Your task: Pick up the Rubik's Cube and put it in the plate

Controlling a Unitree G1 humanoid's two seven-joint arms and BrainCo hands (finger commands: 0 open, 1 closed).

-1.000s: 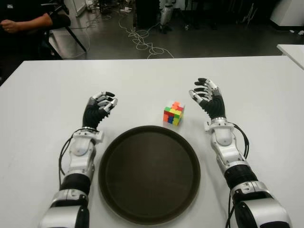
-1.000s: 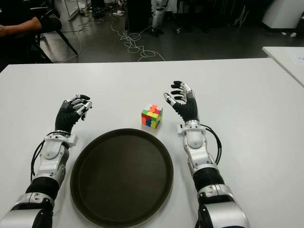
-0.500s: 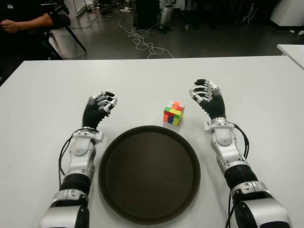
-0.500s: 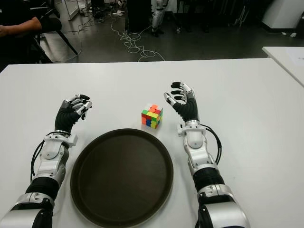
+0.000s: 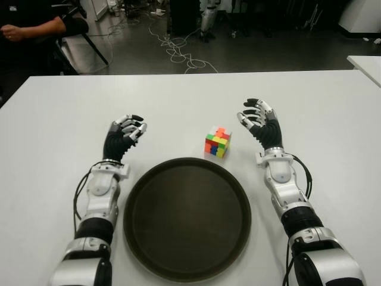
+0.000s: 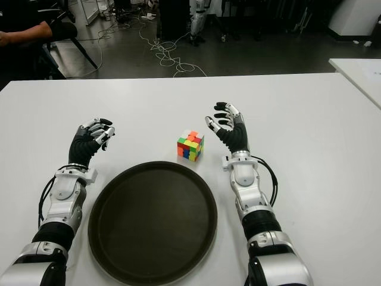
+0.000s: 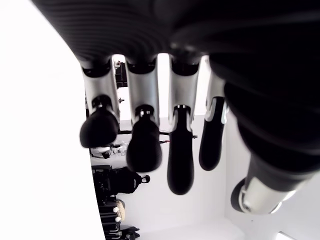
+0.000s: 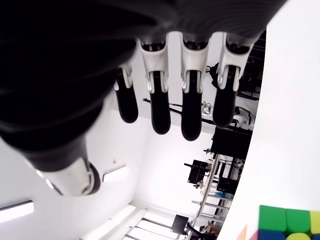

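Left hand (image 5: 124, 136): raised beside the plate's left rim, fingers curled, holding nothing. Unchanged over the last second.
Plate (image 5: 149, 238): dark, round, empty, on the white bench (image 5: 53, 137).
Rubik's Cube (image 5: 217, 142): on the bench just beyond the plate's far rim, ungrasped, same spot as before.
Right hand (image 5: 260, 121): near the cube's right side, fingers spread, empty; barely shifted. Judgement: the approach is not yet under way.

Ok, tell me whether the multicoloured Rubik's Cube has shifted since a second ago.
No. The multicoloured Rubik's Cube sits unmoved just beyond the round dark plate's far rim.
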